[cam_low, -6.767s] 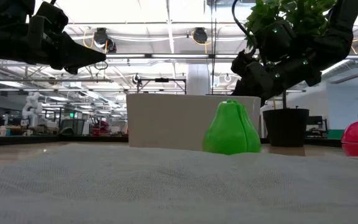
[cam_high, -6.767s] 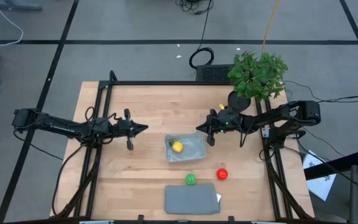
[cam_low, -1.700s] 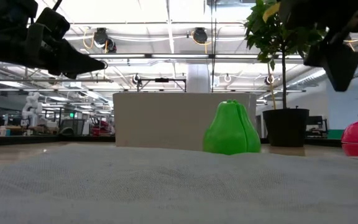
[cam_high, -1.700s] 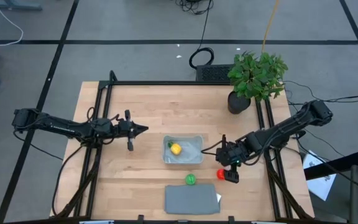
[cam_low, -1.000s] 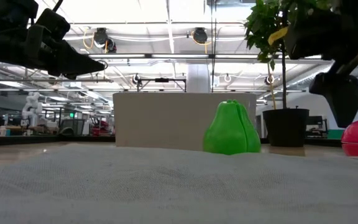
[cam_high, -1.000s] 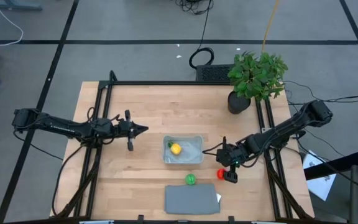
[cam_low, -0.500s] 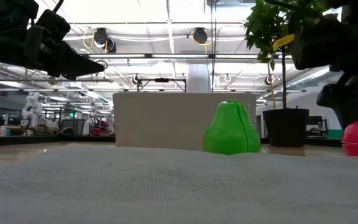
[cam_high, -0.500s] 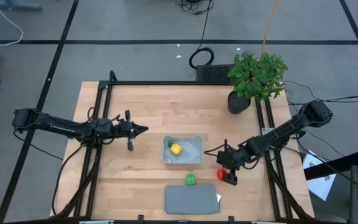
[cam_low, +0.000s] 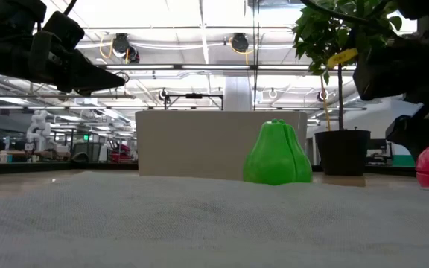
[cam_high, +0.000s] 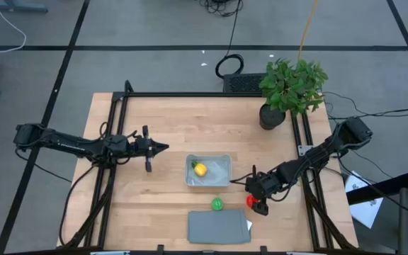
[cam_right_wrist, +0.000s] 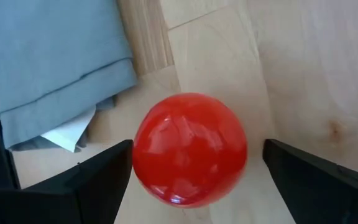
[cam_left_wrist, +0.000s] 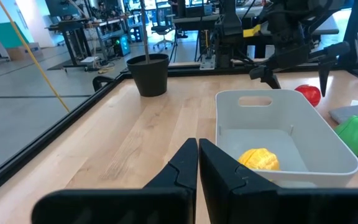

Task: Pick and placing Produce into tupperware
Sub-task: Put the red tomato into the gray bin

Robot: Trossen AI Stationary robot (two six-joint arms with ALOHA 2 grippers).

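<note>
one fruit, the yellow piece, lies inside the tupperware; the green piece and red ball sit on the table near it. right gripper hangs over the red ball, fingers spread either side, nothing gripped: grasp step, calling for closure then a carry left. left gripper waits left of the tupperware, fingers pressed together, empty.

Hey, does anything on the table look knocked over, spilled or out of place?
Nothing stands out. The tupperware sits flat with the yellow produce inside; the green and red pieces rest on the table, the right gripper open around the red one.
</note>
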